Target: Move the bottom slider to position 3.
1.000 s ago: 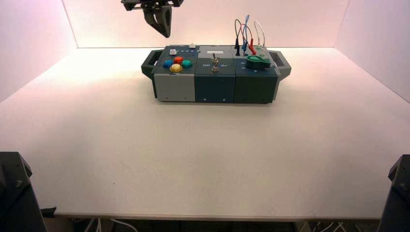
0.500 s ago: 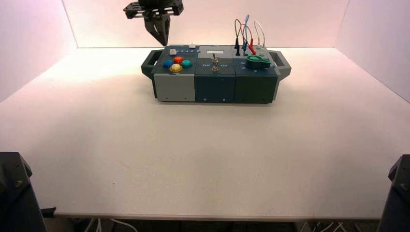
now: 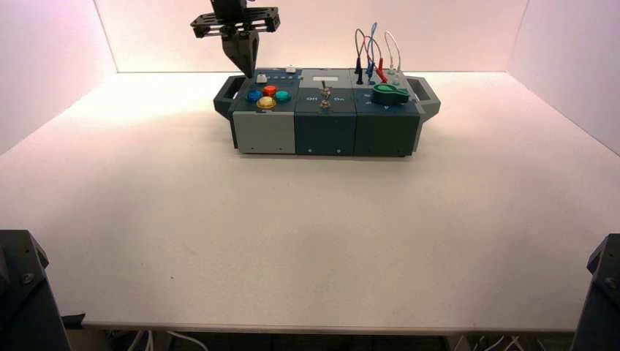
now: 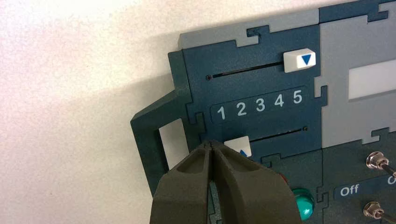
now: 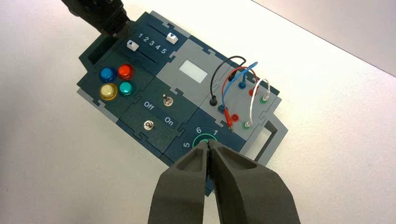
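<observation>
The left tool (image 3: 249, 75) has lowered toward the box (image 3: 325, 113).

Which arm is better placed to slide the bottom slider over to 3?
The left, I judge: its gripper is right beside the bottom slider, at the slot's end near 1. The right gripper hangs high, well away from the numbered dial, across the box.

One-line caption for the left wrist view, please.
Left gripper, fingers closed, beside the white bottom slider, which sits near 1–2.
</observation>
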### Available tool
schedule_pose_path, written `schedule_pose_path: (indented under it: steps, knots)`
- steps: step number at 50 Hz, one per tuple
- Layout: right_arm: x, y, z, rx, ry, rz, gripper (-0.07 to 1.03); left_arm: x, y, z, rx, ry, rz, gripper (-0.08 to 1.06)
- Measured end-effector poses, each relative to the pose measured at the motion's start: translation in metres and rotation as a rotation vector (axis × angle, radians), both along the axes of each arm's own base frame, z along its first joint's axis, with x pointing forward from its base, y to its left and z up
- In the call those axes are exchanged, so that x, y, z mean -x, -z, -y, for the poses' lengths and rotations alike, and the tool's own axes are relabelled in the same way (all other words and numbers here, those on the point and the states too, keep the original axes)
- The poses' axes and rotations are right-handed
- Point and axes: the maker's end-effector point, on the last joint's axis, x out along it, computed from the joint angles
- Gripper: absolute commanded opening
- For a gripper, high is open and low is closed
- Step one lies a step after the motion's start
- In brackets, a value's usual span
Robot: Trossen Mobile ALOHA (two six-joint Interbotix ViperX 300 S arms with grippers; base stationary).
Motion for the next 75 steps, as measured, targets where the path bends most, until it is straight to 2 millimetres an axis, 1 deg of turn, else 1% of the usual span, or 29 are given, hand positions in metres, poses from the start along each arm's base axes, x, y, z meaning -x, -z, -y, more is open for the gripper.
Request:
schedule_pose_path:
  steps: [11,15,22,27,32,75]
  knots:
    - [-0.001,-0.001,0.0,0.002,0.001,0.007,-0.02,-0.002,0.004,0.004,0.0,0.003,0.0,-0.03]
    - [-0.001,0.0,0.0,0.003,0.001,0.007,-0.02,-0.001,0.007,0.009,0.0,0.007,-0.003,-0.03]
    - [-0.001,0.0,0.0,0.003,0.001,0.007,-0.02,-0.001,0.006,0.015,0.002,0.017,0.0,-0.03]
    - [-0.001,0.0,0.001,0.006,0.0,0.008,-0.02,-0.002,0.006,0.024,0.004,0.032,0.006,-0.03]
    - [-0.001,-0.001,0.001,0.007,-0.001,0.01,-0.02,-0.002,0.005,0.027,0.006,0.034,0.011,-0.03]
    - [-0.001,-0.003,0.002,0.01,0.001,0.017,-0.02,0.001,0.005,0.032,0.005,0.042,0.003,-0.03]
